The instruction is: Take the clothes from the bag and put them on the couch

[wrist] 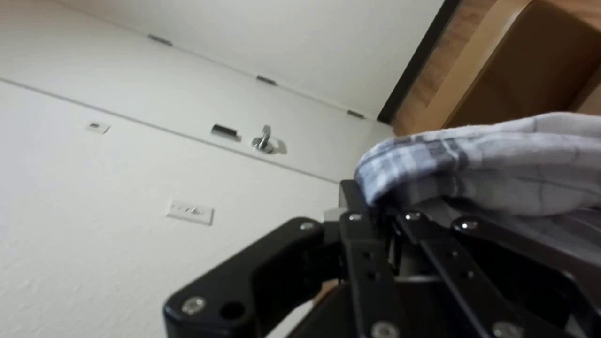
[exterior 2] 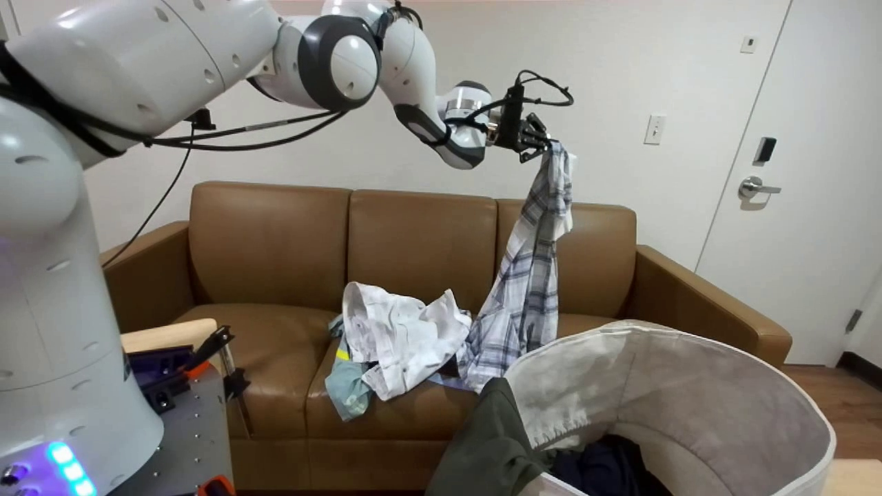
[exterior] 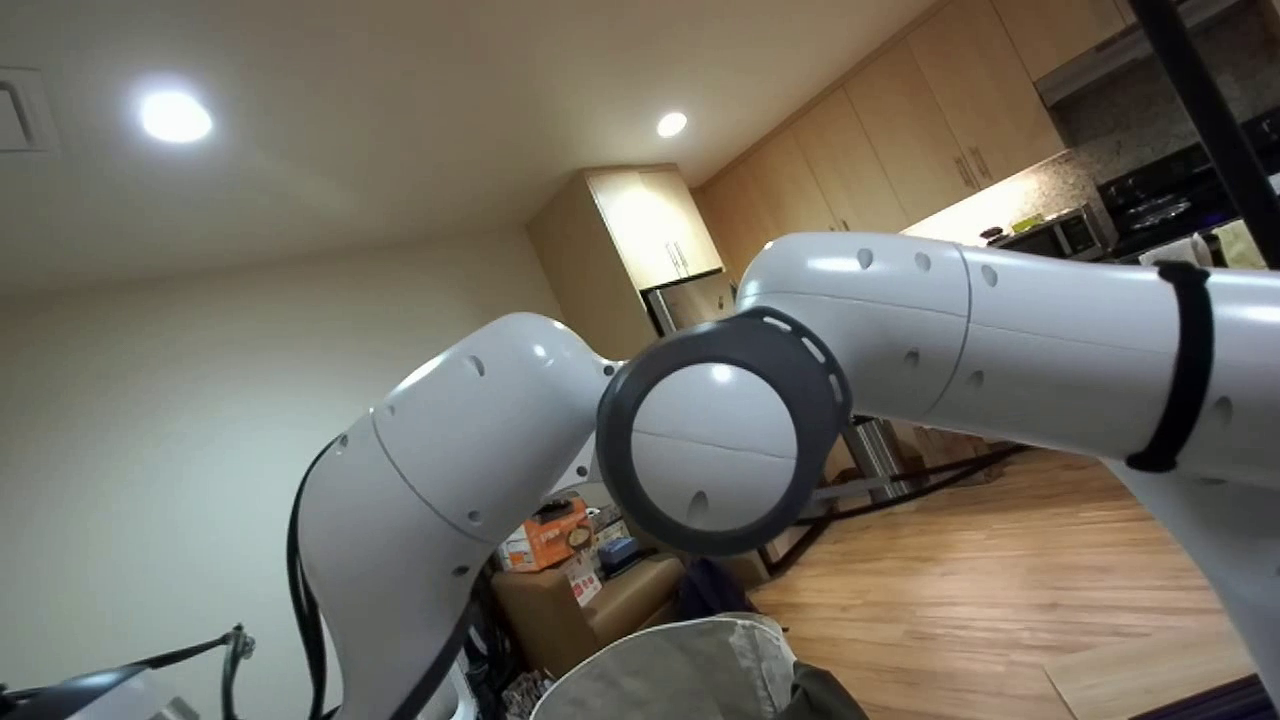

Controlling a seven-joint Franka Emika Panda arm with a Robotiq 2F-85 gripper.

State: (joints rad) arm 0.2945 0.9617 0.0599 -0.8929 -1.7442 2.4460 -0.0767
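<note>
Wrist view: black jointed gripper (wrist: 381,209) pinches a grey-blue plaid cloth garment (wrist: 479,164) by one end, held high presumably to clear the light-grey round-rimmed fabric bag (exterior 2: 689,379), lower folds resting on the brown leather-look couch (exterior 2: 269,248) in an exterior view.

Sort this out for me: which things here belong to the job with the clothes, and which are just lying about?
Part of the job:
plaid garment, gripped in the jaws
white garment and blue-green garment, on the couch
bag, with dark cloth inside and an olive garment over its rim

Apparently just lying about:
orange box
blue item near it
</note>
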